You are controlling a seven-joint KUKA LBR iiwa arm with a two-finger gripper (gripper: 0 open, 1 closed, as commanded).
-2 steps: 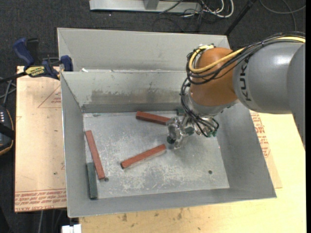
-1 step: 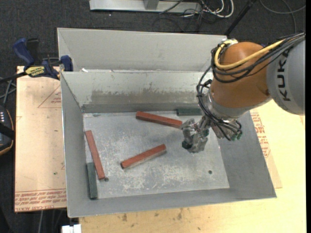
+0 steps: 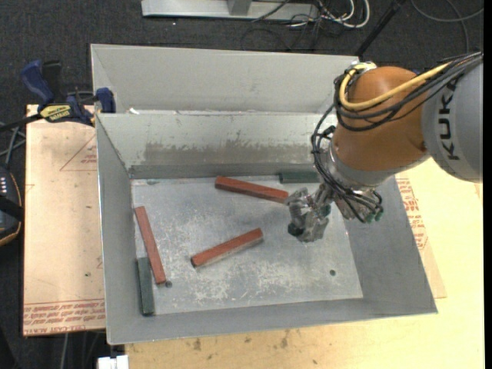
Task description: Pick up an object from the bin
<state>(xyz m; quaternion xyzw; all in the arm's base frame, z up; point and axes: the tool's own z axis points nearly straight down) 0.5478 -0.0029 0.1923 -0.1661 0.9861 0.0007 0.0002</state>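
My gripper (image 3: 307,229) hangs low over the right part of the bin floor, under the orange cover. A reddish-brown flat stick (image 3: 250,189) lies just to its left at the back, its right end close to the fingers. A second reddish-brown stick (image 3: 227,248) lies slanted on the floor, left of the gripper and nearer the front. Nothing shows between the fingers.
Along the left wall lie a third reddish-brown stick (image 3: 150,245) and a dark green stick (image 3: 144,286) beside it. Another dark green piece (image 3: 298,177) lies at the back wall. The arm and its cables fill the bin's right rear.
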